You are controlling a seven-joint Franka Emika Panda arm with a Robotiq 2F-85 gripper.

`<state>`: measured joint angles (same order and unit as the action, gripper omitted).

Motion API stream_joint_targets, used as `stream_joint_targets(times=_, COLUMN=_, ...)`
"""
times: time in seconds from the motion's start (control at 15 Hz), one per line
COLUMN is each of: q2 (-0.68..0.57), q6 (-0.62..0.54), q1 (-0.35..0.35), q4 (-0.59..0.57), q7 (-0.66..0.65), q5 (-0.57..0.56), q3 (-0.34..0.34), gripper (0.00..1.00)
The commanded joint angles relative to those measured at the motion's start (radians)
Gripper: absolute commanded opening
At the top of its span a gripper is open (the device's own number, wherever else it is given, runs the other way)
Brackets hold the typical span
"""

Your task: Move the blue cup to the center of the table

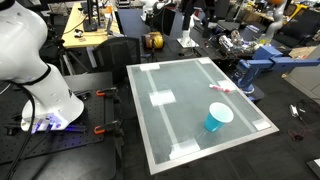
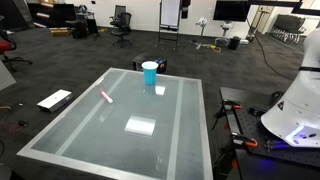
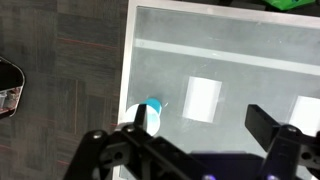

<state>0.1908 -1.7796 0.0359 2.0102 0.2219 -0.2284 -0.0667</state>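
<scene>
The gripper (image 3: 200,126) is observed at the bottom of the wrist view. Its dark fingers (image 3: 262,120) are spread wide, and nothing is held between them. Its body is cut off by the lower frame edge.

The table (image 1: 185,125) is recorded as a large square with a pale grey-green glassy top. The top is marked with white tape lines and white tape rectangles (image 2: 140,125). In the wrist view only one side of the table (image 3: 230,60) is shown, bordered by dark carpet (image 3: 70,60).

The white arm (image 1: 30,60) is seen beside the table in both exterior views, cropped at the frame edge in each.

The blue cup (image 1: 218,119) is noted as small, bright cyan-blue and tapered, with a white rim. It stands upright on the tabletop close to one edge, well apart from the centre. In an exterior view the blue cup (image 2: 150,72) is seen at the far edge. In the wrist view the blue cup (image 3: 150,112) is partly covered by one finger and blurred. Only a white inside is visible at its mouth.

A pink marker (image 1: 220,90) lies flat on the tabletop, apart from the cup. Its detail is too small to be made out.
</scene>
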Motion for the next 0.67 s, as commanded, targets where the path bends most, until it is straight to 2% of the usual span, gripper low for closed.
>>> stream_joint_targets(times=0.0, q2=-0.115, q6=-0.061, q1=0.009, q4=-0.100, q7=0.106, q5=0.024, q3=-0.027, gripper=1.00)
stream_joint_targets(times=0.27, q2=-0.225, q6=-0.118, q1=0.030, q4=-0.177, q7=0.199, q5=0.053, q3=-0.044, gripper=1.00)
stream_joint_targets(times=0.6, q2=-0.343, q6=-0.188, q1=0.071, q4=-0.221, q7=0.262, q5=0.095, q3=-0.042, gripper=1.00)
